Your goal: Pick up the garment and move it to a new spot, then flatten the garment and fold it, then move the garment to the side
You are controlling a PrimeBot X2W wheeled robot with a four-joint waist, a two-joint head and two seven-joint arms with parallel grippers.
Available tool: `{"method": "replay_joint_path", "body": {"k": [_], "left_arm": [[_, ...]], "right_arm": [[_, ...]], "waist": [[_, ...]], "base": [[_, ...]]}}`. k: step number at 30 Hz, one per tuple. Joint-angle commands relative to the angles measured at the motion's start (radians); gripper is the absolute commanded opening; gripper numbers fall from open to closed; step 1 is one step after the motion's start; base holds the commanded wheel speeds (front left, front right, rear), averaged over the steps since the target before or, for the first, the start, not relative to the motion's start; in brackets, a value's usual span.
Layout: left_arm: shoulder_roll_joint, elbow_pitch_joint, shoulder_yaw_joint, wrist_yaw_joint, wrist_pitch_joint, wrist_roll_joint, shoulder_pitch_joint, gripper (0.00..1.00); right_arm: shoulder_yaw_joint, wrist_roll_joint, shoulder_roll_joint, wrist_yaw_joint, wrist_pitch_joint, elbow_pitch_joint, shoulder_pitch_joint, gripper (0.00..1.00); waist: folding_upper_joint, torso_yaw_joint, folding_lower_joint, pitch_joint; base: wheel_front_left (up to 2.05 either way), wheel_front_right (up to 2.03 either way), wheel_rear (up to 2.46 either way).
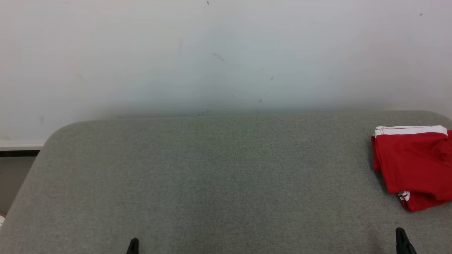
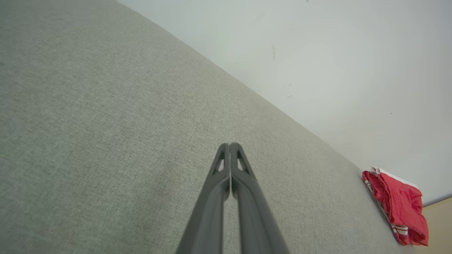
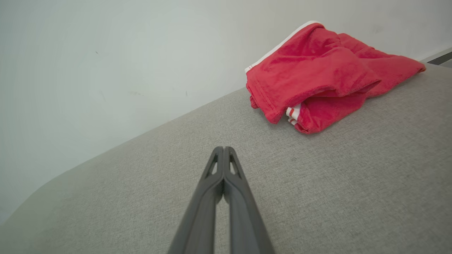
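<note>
Closest to the lens, the two long dark fingers of the left end effector (image 2: 230,144) are pressed together along their length and hold nothing; they hover over bare grey cloth of the tabletop (image 1: 212,176). It is the same for the right end effector (image 3: 223,148): its fingers meet fully, with nothing between them, and it points toward the garment (image 3: 317,74), which is near but not touched. The garment lies as a compact red bundle of several layers at the far right of the tabletop, close to the back edge by the wall, and is partly cut by the right border of the head view. I judge that the folding is done and the bundle is already put aside, so the step in hand is only to finish cleanly: keep both arms apart from the cloth and do not brush the near fold, because the loose upper layer would probably open easily. If the bundle must shift more, the right end effector should open first and pinch through all layers. No letters, numbers, brand or label can be read; only white stripes of trim show.
</note>
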Motion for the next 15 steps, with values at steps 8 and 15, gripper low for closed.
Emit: {"method": "replay_joint_path", "body": {"k": [8, 15], "left_arm": [[0.013, -0.003, 0.024, -0.017, 0.033, -0.148, -0.051, 0.00], [0.015, 0.001, 0.036, -0.025, 0.053, -0.231, -0.068, 0.00]], "right_arm": [[-0.010, 0.153, -0.007, -0.001, 0.035, -0.016, -0.050, 0.00], [-0.013, 0.239, -0.007, -0.001, 0.056, -0.016, -0.063, 0.00]], "waist": [[0.0000, 0.001, 0.0000, 0.005], [0.0000, 0.002, 0.0000, 0.009]], "base": [[0.00, 0.00, 0.00], [0.00, 0.00, 0.00]]}}
